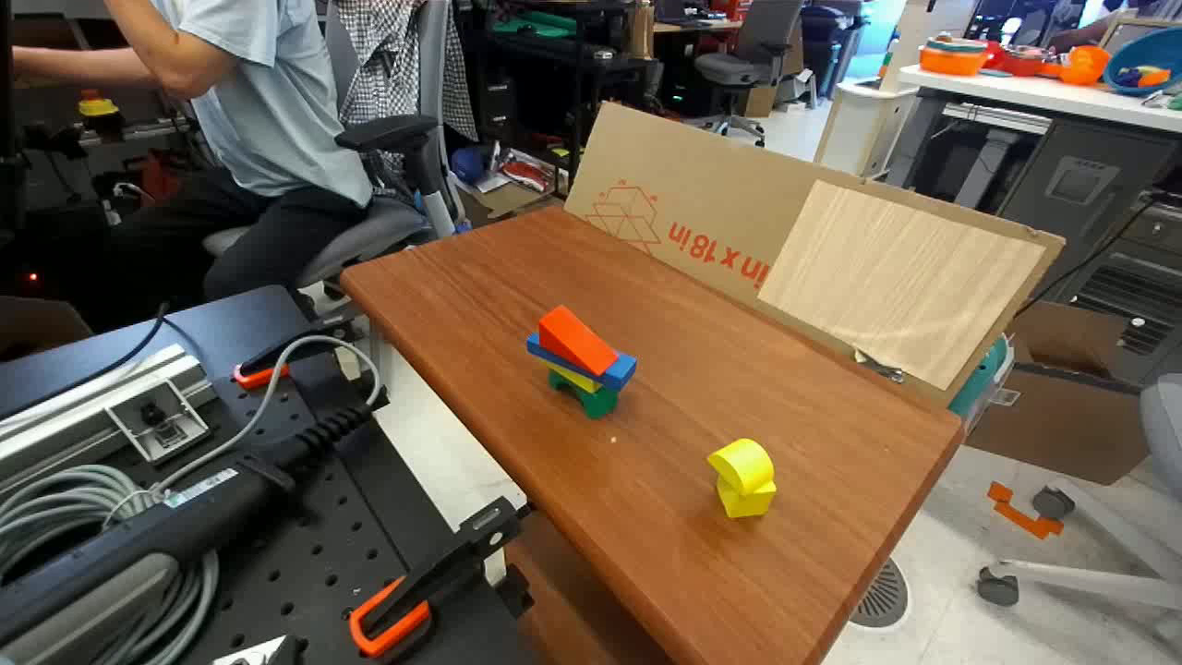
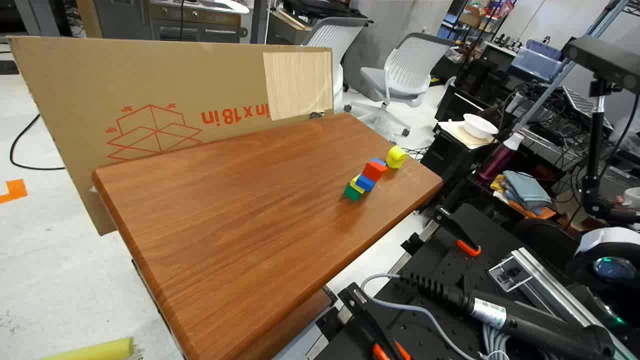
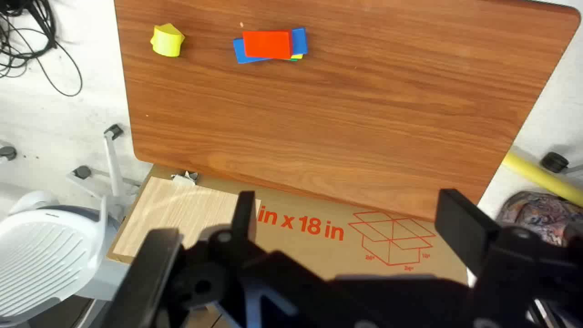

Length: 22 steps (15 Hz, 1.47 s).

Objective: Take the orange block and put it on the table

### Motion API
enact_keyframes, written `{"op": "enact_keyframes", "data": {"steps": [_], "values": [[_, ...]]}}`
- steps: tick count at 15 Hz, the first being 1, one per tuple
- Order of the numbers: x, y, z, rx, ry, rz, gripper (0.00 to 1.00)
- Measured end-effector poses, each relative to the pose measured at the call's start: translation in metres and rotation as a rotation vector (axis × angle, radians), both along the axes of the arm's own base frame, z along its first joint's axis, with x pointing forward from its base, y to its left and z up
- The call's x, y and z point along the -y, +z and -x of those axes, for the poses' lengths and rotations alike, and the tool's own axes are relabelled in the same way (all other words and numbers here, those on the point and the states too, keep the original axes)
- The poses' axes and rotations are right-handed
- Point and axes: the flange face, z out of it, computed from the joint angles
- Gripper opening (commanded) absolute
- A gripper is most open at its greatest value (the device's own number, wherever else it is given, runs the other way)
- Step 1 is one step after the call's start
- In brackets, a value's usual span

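Orange block (image 1: 577, 340) atop multicoloured stack (image 1: 591, 380); gripper (image 3: 347, 205) with fingers spread apart.
In an exterior view, left to right: said stack, on the table (image 1: 683, 369); yellow blocks (image 1: 744, 477), one upon another; far right, blue bowl (image 1: 1154, 46), small yellow contents (image 1: 1151, 76) indistinct.

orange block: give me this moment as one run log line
claw: open, empty | orange block: atop blue block, ungripped | table: orange block not yet set directly on it
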Motion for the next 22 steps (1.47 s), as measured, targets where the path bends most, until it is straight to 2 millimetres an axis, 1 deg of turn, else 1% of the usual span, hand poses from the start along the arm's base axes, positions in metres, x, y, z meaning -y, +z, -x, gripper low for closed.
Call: {"op": "enact_keyframes", "data": {"steps": [18, 20, 22], "values": [[0.0006, -0.0006, 0.0002, -0.002, -0.001, -0.001, 1.0], [0.0002, -0.0015, 0.0001, -0.008, 0.013, -0.007, 1.0], [-0.0005, -0.0043, -0.0005, -0.025, 0.067, -0.009, 1.0]]}}
